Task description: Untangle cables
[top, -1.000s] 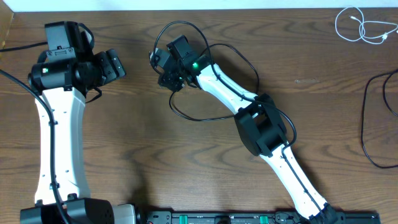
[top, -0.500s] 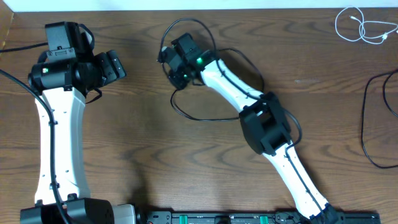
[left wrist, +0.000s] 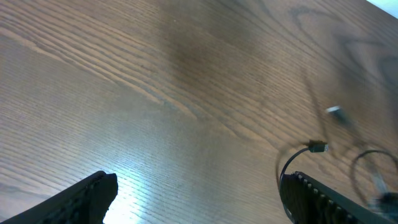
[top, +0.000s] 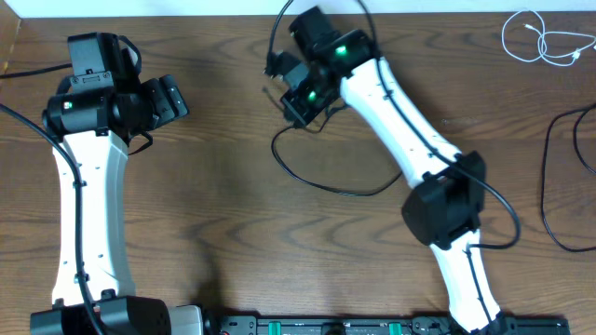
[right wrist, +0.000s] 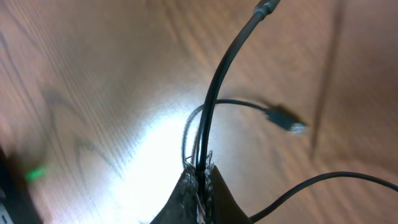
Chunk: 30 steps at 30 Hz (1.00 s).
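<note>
Bench [top: 233, 214]: brown wood with a pronounced straight and swirling grain, smooth and semi-gloss, showing a bright patch of reflected light in both wrist views. Black cable [right wrist: 211, 99]: smooth, rubber-like jacket with a faint sheen; its plug [right wrist: 292, 126] has a bright metal tip behind a matt dark sleeve. White cable [top: 543, 37]: thin, smooth white jacket. Left arm [top: 84, 214] and right arm [top: 400, 121]: smooth white plastic shells with a slight gloss, joined by matt black plastic housings. Left tool [left wrist: 199, 183]: fingers [left wrist: 317, 196] of matt black plastic, finely ribbed along the edge. Right tool [right wrist: 200, 171]: dark pads [right wrist: 186, 193] with a rough, toothed surface.
</note>
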### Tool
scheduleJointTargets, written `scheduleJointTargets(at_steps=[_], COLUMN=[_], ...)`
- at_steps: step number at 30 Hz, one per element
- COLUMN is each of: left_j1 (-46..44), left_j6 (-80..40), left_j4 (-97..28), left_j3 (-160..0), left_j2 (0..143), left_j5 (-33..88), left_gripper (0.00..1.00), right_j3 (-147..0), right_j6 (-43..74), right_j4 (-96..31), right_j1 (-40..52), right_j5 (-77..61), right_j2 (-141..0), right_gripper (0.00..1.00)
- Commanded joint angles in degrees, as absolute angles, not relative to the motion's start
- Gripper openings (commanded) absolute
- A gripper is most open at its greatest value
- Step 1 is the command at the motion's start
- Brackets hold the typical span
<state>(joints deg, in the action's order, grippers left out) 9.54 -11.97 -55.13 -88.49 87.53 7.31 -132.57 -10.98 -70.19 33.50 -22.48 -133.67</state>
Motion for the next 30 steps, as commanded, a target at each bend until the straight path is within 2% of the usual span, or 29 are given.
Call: scheduleJointTargets(at_steps=[1,8,9,10,11,12,14,17,20,25,30], left_j1=[9.74,9.74,9.74,9.74,9.74,9.74,9.74,9.74,9.74,9.74,9.74], left_j6=[-11.42,-11.4,-11.4,-11.4,-11.42,-11.42,-11.42,-11.42,-11.42,-11.4,-11.4], left_j4=[-55.2,-55.2,-55.2,-55.2,-55.2,-55.2,-55.18,-55.22,-55.22,-55.2,-55.22], left_j3=[-89.03,-89.03,-89.03,-89.03,-89.03,-89.03,-89.03,-89.03,-89.03,-89.03,-89.03], left_j2=[86.48,86.48,86.48,86.48,86.48,86.48,86.48,86.48,86.48,86.48,86.48], left_j5=[6.79,6.76,6.79,6.76,6.79,6.79,6.79,6.79,6.79,6.79,6.79], left_gripper=[0.89,0.89,0.89,0.89,0.89,0.89,0.89,0.89,0.89,0.89,0.89], right_j3=[-132.2,-132.2,-132.2,-132.2,-132.2,-132.2,-132.2,-132.2,-132.16,-131.5,-128.2], right_j6=[-11.11,-11.2,-11.14,-10.9,-9.89,-9.19,-7.73,-4.8,-4.86,-24.53,-28.4], right_j4=[-69.97,-67.68,-67.72,-67.7,-67.48,-67.29,-67.05,-67.02,-67.79,-74.17,-73.49], right_j1=[36.82,42.78,43.38,43.72,44.21,44.4,44.51,44.51,44.27,44.29,43.16], right_j5=[-24.21,-22.44,-20.71,-19.55,-17.15,-15.09,-11.46,-6.04,-4.56,-10.59,-10.66], right_j2=[-137.84,-142.21,-142.23,-142.26,-142.26,-142.26,-142.26,-142.3,-142.63,-143.59,-143.59], right_gripper=[0.01,0.01,0.08,0.2,0.42,0.56,0.68,0.72,0.72,0.68,0.64])
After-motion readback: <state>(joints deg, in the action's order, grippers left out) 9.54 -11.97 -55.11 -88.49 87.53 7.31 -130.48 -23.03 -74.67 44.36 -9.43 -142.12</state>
